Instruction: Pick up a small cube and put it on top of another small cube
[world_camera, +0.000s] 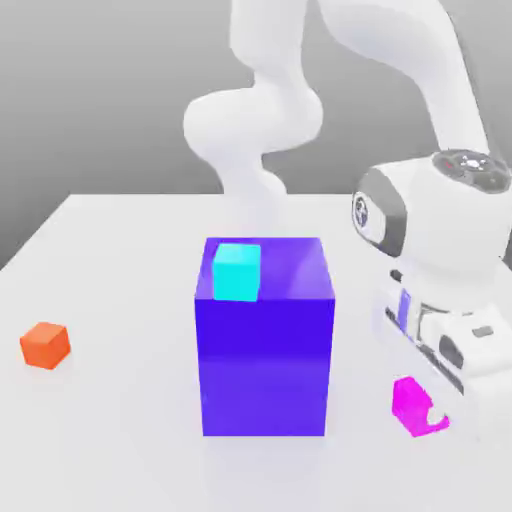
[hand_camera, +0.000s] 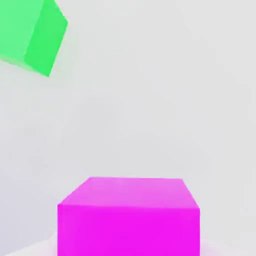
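Currently, the gripper (world_camera: 432, 414) is closed on the magenta cube (world_camera: 409, 405), at the lower right of the exterior view. A green cube (hand_camera: 32, 35) lies near it in the hand view, apart from the magenta cube. At the exterior view's center stands the large blue-violet block (world_camera: 265, 365), bearing a small cyan cube (world_camera: 237, 273) at the left of its top face. An orange cube (world_camera: 45, 345) rests on the white table (world_camera: 120, 440), at the frame's far left.

The exterior view faced the arm across the table from a raised, moderate distance, with the big blue-violet block (world_camera: 265, 365) at the picture's middle. The hand view looked very closely from the hand. Both shared the magenta cube (world_camera: 408, 405), lower right in the exterior view, and the table (world_camera: 120, 430).
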